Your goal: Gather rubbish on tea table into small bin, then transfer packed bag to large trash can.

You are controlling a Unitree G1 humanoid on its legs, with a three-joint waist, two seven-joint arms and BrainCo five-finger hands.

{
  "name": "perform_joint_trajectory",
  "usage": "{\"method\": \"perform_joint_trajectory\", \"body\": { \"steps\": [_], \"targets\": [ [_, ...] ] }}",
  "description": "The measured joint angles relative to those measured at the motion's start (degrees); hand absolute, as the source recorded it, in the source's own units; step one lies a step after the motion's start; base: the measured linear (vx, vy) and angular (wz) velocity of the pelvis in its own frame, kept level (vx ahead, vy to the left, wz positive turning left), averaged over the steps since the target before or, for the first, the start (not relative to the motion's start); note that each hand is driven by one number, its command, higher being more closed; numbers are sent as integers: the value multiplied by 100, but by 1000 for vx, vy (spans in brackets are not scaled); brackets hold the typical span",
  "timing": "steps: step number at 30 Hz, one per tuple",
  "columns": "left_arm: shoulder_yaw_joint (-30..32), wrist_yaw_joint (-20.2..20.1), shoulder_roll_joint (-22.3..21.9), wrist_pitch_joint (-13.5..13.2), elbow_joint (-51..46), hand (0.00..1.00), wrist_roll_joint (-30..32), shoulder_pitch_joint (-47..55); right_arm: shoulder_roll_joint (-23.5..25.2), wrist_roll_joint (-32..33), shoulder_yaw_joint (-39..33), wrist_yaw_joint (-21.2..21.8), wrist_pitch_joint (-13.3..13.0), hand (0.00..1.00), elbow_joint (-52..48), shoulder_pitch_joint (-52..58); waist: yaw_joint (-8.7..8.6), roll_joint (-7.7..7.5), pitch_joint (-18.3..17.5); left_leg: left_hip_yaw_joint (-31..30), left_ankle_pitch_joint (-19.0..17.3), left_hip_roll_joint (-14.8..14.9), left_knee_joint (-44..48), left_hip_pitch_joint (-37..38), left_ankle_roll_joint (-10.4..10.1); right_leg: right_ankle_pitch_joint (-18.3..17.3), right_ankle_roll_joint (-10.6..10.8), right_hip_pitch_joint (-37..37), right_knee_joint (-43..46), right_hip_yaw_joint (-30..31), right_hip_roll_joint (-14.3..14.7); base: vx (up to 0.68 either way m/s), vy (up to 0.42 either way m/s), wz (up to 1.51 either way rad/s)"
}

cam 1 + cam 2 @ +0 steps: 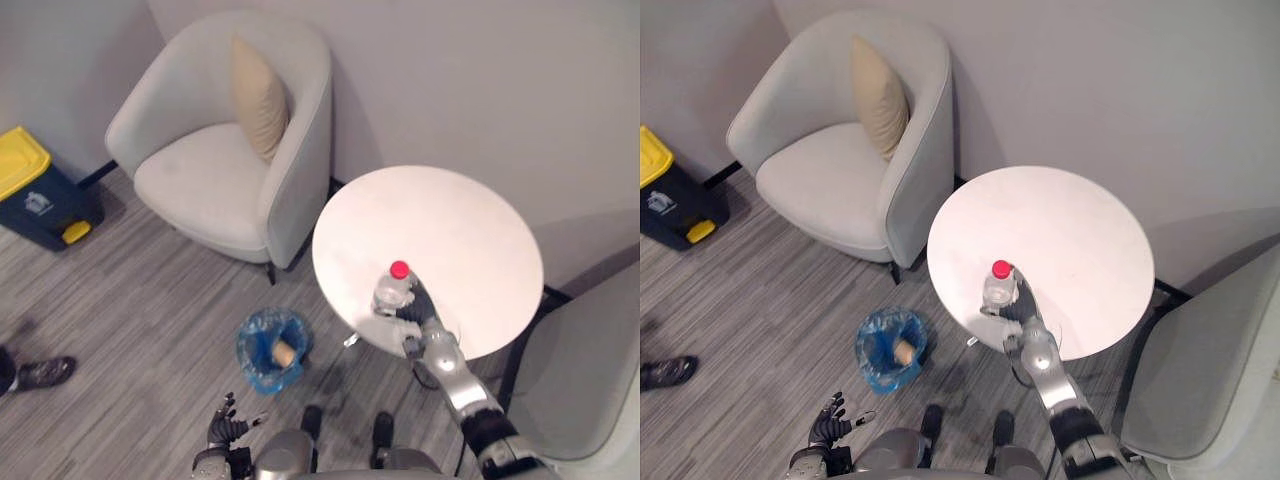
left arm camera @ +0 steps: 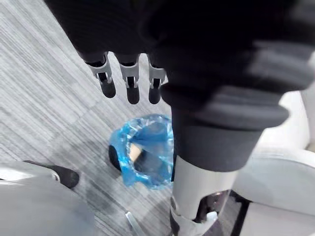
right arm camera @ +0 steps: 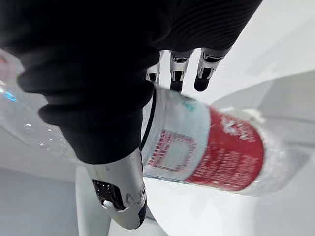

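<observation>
The right hand (image 1: 417, 308) has its fingers spread around a clear plastic bottle with a red cap (image 1: 392, 288), which stands upright toward 7 o'clock on the round white surface (image 1: 455, 215). A blue-bagged small bin (image 1: 258, 368) stands on the floor at 8 o'clock from it. The left hand (image 1: 226, 426) hangs with loose, straight fingers.

The right hand (image 1: 415, 305) is covering the lower part of the bottle (image 1: 392, 288) it is reaching around; the tan piece (image 1: 284, 352) in the small bin (image 1: 247, 338) is looking too small to identify. The left edge is cropping the large trash can (image 1: 30, 195) and a person's shoe (image 1: 665, 372); the right edge is cropping the near chair (image 1: 590, 370).
</observation>
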Motion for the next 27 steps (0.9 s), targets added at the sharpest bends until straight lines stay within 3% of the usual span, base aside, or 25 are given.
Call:
{"method": "perform_joint_trajectory", "body": {
  "steps": [7, 14, 22, 27],
  "targets": [
    [-20, 21, -35, -115, -96, 0, -191, -17, -316, 439, 51, -192, 94, 100, 411, -1448, 272, 80, 528, 5, 16, -6, 187, -288, 4, -22, -24, -324, 268, 7, 4, -8, -2, 3],
    [-16, 124, -32, -130, -94, 0, -232, -17, -392, 609, 306, -196, 103, 100, 353, -1513, 307, 77, 656, 1, -5, -29, 291, -388, 27, -55, -58, -413, 365, 7, -13, -9, 1, 0],
    [-7, 119, -33, -166, -91, 0, -224, -4, -357, 586, 325, -140, -49, 100, -1845, -417, 271, 56, 661, -13, -1, 23, 104, -167, 24, -119, -78, -264, 358, -19, -14, 6, -7, 1],
    [33, 112, 11, -158, -71, 0, -212, 14, -147, 534, 452, -45, -148, 100, -2618, 514, 96, -53, 492, -392, 18, -6, 52, -71, -1, -299, -86, -51, 372, -388, -26, 64, -42, 39]
  ]
}}
